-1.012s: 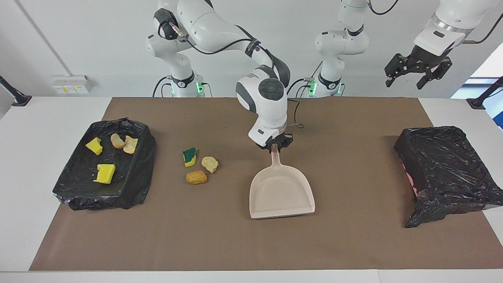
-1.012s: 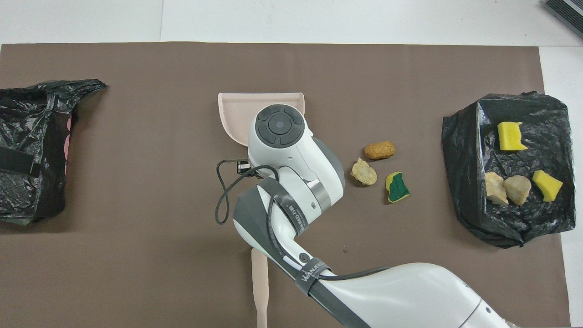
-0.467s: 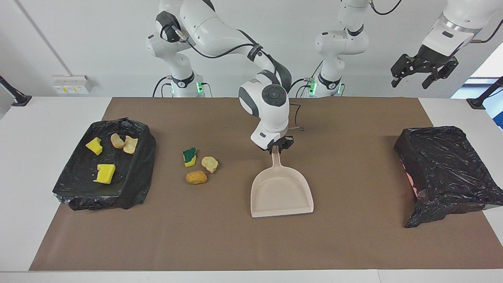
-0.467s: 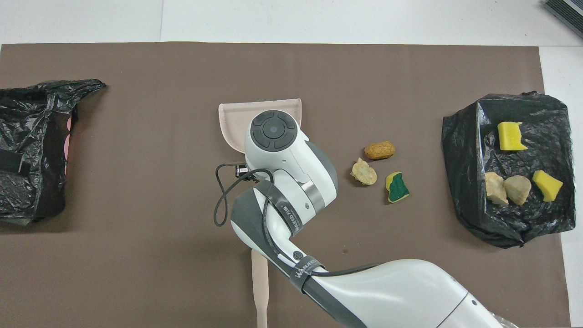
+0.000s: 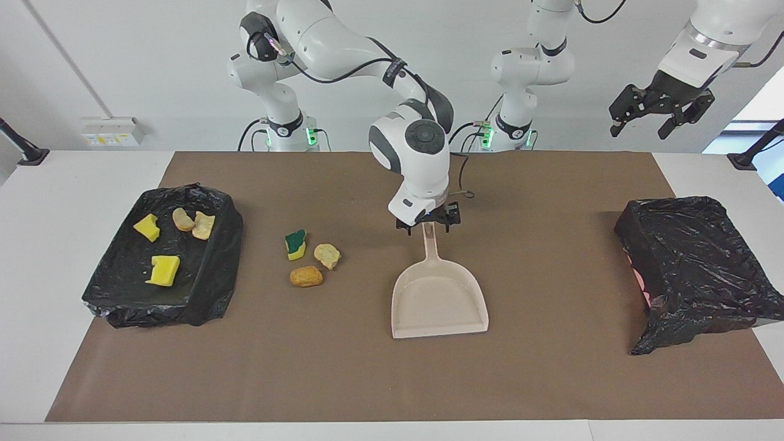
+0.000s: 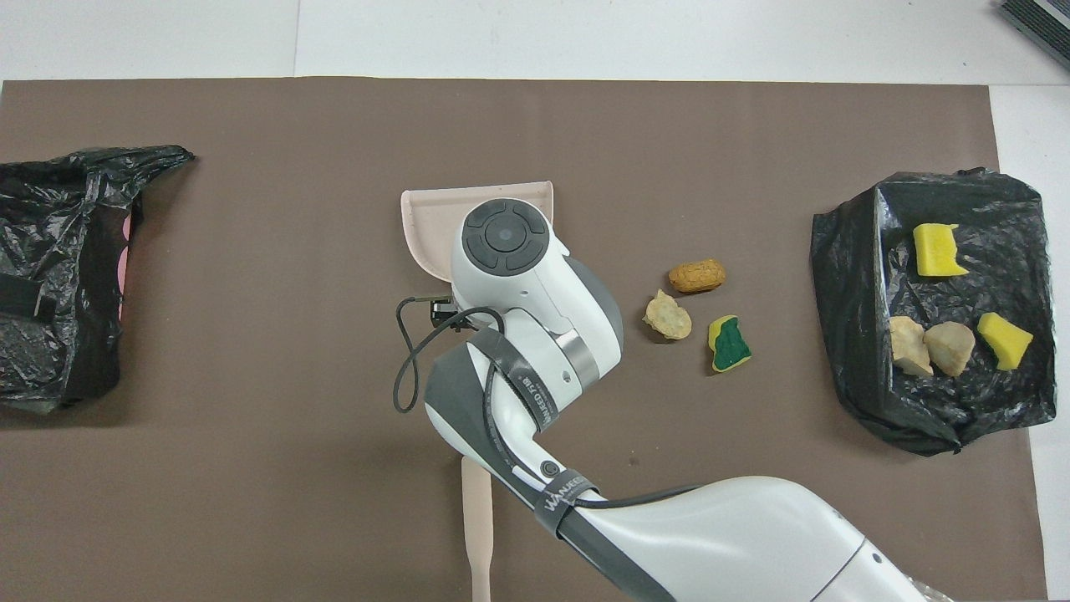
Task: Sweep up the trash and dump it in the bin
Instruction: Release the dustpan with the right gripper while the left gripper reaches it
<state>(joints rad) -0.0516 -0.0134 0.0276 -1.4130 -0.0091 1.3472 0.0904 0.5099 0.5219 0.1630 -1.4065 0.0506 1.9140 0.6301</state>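
The beige dustpan lies flat on the brown mat, its handle pointing toward the robots. My right gripper stands open astride the tip of that handle, its fingers apart on either side. In the overhead view the right arm's wrist covers the gripper and most of the dustpan. Three pieces of trash lie on the mat between the dustpan and the bin: a green-faced sponge, a tan lump and an orange-brown lump. The black-lined bin holds yellow sponge bits and tan lumps. My left gripper waits open, high over its end of the table.
A second box wrapped in a black bag sits at the left arm's end of the mat. A beige handle lies at the mat's edge nearest the robots, partly under the right arm. A thin black cable loops off the right wrist.
The right gripper has opened and let go of the dustpan handle, and the dustpan has settled slightly. The left gripper shifted sideways a little early on.
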